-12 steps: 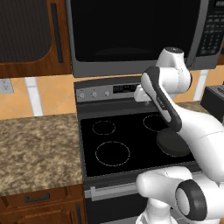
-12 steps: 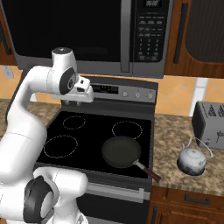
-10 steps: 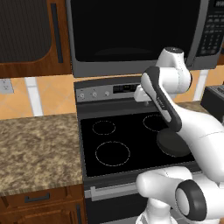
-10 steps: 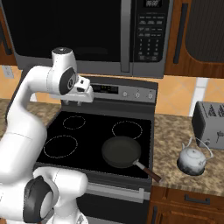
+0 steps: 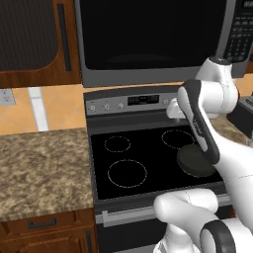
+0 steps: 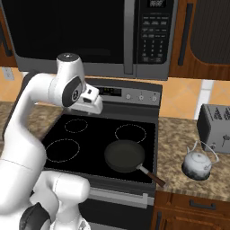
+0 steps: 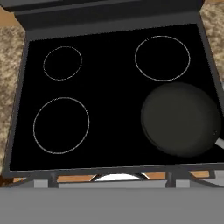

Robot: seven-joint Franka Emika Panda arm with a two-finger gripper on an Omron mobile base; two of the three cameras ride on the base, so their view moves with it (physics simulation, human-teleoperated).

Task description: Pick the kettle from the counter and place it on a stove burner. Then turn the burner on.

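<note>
Starting nearest the base, the speckled granite counter (image 5: 42, 170) is seen to the left of the stove (image 5: 148, 175) in the left base view, with brown wooden cabinet fronts below it. In the right base view the same counter (image 6: 179, 148) continues on the stove's right side, and there the kettle (image 6: 196, 164) is found, upright, with its arched handle up and its spout toward the stove. It is set near the front edge, just in front of a silver toaster (image 6: 214, 128), and nothing is touching it.

On the black glass cooktop a flat black frying pan (image 6: 124, 155) is placed over the front right burner, its handle (image 6: 151, 175) reaching out over the front edge toward the kettle's side. In the hand view the pan (image 7: 181, 119) is seen from above at the lower right, while three burner rings are left bare: front left (image 7: 61, 125), rear left (image 7: 62, 63) and rear right (image 7: 162, 58).

Above the cooktop the gripper (image 6: 90, 102) is held high, at about the level of the control panel (image 6: 130, 93), well apart from the kettle. Its fingers are hardly made out in any view, but the jaws are taken to be spread wide with nothing between them.

Farthest back, a microwave (image 6: 90, 36) is mounted over the stove, and dark wooden wall cabinets (image 6: 204, 36) are seen beside it
</note>
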